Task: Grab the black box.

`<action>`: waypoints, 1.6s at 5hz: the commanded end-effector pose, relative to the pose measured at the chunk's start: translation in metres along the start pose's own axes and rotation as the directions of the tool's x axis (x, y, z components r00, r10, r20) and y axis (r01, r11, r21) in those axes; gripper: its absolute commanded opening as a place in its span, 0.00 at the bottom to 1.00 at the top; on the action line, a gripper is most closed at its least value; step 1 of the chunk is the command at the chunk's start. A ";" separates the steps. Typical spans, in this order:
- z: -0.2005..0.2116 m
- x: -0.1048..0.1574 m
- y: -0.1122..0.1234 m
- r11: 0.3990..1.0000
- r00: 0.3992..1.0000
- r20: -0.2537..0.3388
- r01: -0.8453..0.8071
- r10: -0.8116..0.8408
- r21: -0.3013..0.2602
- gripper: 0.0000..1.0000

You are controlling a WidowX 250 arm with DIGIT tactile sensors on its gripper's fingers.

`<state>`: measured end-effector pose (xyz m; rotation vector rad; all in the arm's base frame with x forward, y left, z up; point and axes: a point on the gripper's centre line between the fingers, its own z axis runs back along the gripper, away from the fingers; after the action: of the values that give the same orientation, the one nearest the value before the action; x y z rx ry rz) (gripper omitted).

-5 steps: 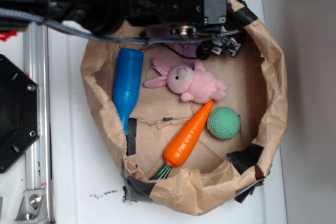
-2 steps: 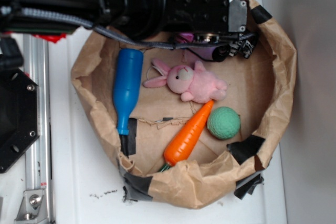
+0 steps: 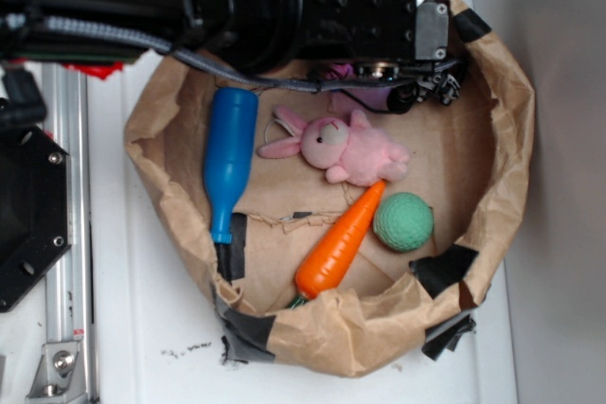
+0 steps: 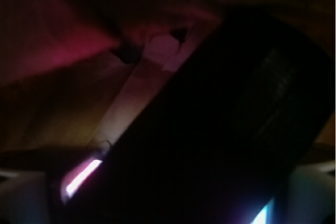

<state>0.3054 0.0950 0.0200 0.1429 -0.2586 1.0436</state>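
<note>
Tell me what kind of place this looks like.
Likely a robot lab bench: a taped brown paper bin of toys like a pink bunny and a plastic carrot, beside an aluminium rail on a white table.

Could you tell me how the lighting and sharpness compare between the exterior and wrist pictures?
Exterior view: bright, even light, mild softness; the pink bunny, orange carrot and green ball read clearly, while the arm shades the top of the paper basket. Wrist view: very dark and blurred, filled by a large black shape too close to focus, with small bright glints at the lower edge.
</note>
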 end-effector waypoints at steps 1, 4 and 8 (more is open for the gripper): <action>0.032 0.017 0.024 0.998 1.000 0.022 -0.007 0.008 -0.067 0.00; 0.120 -0.031 -0.001 0.907 0.956 0.024 0.284 -0.291 -0.312 0.00; 0.162 -0.038 0.042 0.782 0.776 -0.117 0.598 -0.620 -0.176 0.00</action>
<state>0.2249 0.0164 0.1374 0.0246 -0.0376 0.3668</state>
